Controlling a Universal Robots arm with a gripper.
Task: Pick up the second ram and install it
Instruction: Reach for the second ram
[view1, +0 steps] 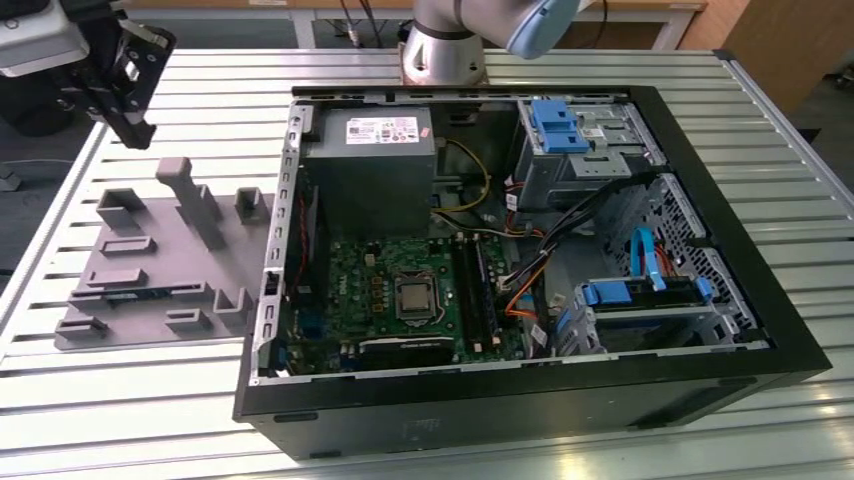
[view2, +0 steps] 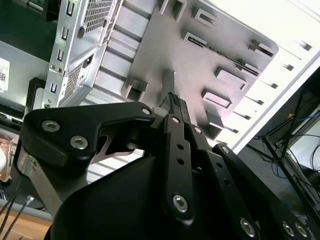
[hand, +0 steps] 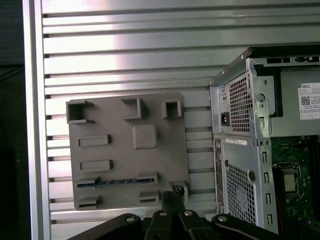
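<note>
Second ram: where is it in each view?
Exterior view: the second ram lies on the grey fixture plate, at the exterior view's left of the computer case.
First wrist view: between low blocks on that plate.
Second wrist view: a thin dark strip on that plate, hard to make out.
Shared landmark: the grey fixture plate.

Black gripper (view2: 173, 102) arms crowd the foreground, the fingers (view2: 177, 145) pressed together with nothing between them. Past the tips lies a grey plate (view2: 165, 45) dotted with raised blocks. A thin memory stick (view2: 218, 51) lies flat on it between two blocks. Beside the plate, a computer case (view2: 75, 45) with perforated metal stands on the ribbed counter (view2: 115, 85).
</note>
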